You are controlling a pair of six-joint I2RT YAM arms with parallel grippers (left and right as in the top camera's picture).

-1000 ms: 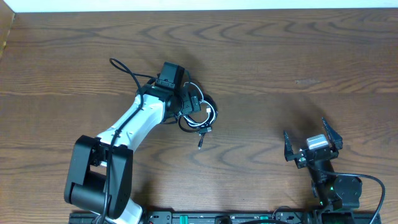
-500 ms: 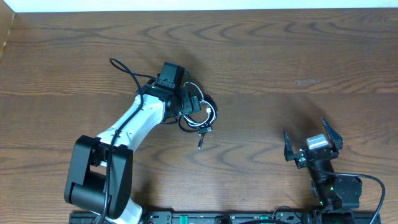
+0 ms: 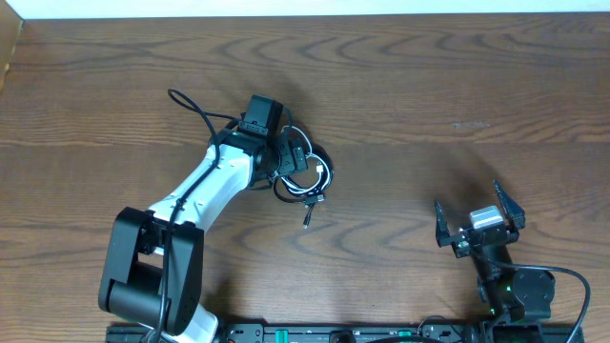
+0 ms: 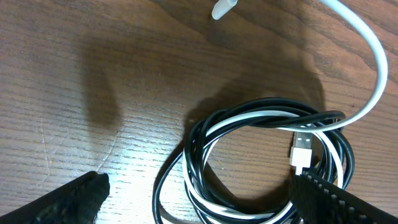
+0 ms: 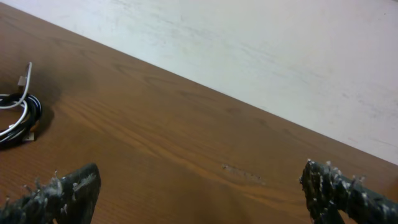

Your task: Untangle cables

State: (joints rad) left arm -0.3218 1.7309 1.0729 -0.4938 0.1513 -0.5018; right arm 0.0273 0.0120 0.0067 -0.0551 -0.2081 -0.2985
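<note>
The cables (image 3: 303,174) lie in one tangled coil on the desk (image 3: 400,86), left of centre, right under the tip of the left arm. From overhead that arm's wrist hides part of the coil, and a loose black end (image 3: 308,215) trails out of it towards the arms' bases.

In the left wrist view, the left gripper (image 4: 198,186) hangs above the coil with its fingers (image 4: 68,200) spread wide and nothing between them but air. The coil sits between the two fingers and nearer the right-hand one, which overlaps its edge in this view; whether it touches the coil cannot be told. The black cable (image 4: 194,140) and the white cable (image 4: 386,68) run round together in the same loops, crossing over each other. A white flat plug (image 4: 302,152) rests inside the loop on its right side. From there the white cable rises clear of the coil in a broad arc, and a second small white plug (image 4: 224,9) lies alone on the bare wood beyond.

The right gripper (image 3: 467,195) is well apart from the cables, high over the desk near its own base, its fingers (image 5: 59,194) also spread wide and holding nothing. In its wrist view the coil (image 5: 18,115) shows only at the far left edge.
</note>
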